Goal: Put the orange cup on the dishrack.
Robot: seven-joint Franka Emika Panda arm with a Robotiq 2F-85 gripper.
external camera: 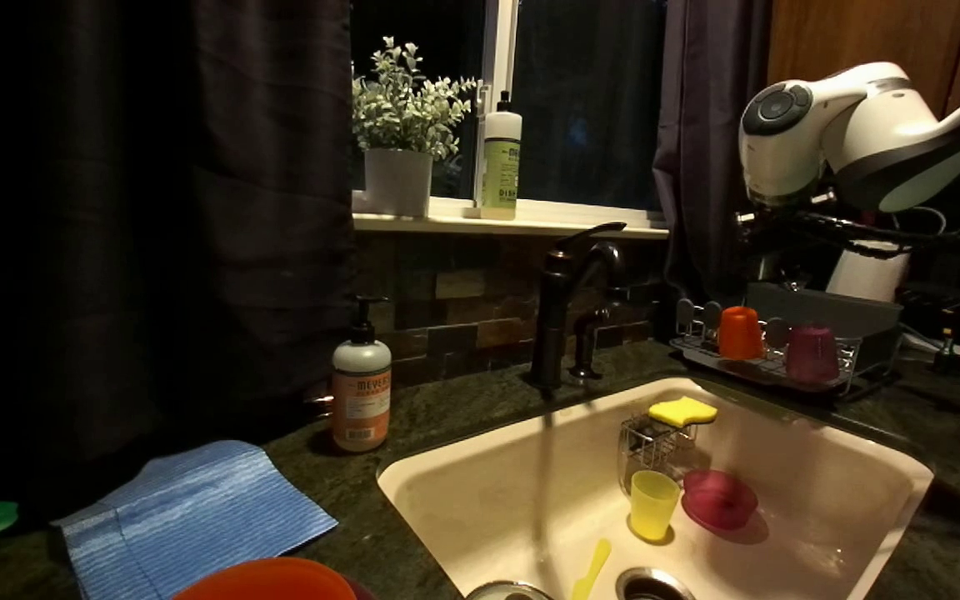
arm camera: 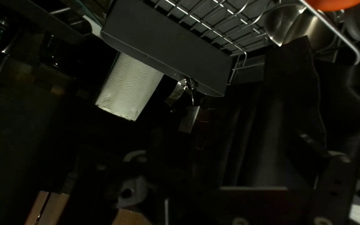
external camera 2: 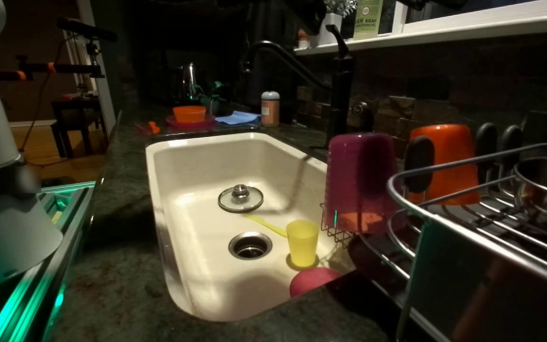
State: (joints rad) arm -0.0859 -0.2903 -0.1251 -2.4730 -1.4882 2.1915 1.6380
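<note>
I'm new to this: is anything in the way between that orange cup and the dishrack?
Nothing visible. The orange cup already stands upside down on the dishrack, as both exterior views show. The purple cup, also upside down there, stands beside it, not in its way.

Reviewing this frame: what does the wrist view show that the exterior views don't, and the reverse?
Only the wrist view plainly shows a paper towel roll; a pale shape behind the dishrack in an exterior view may be it. Only the exterior views show the sink, the yellow cup, the faucet and the magenta bowl. Shared: the dishrack and, it seems, the orange cup, base up on it in both exterior views; the wrist view catches just an orange edge.
</note>
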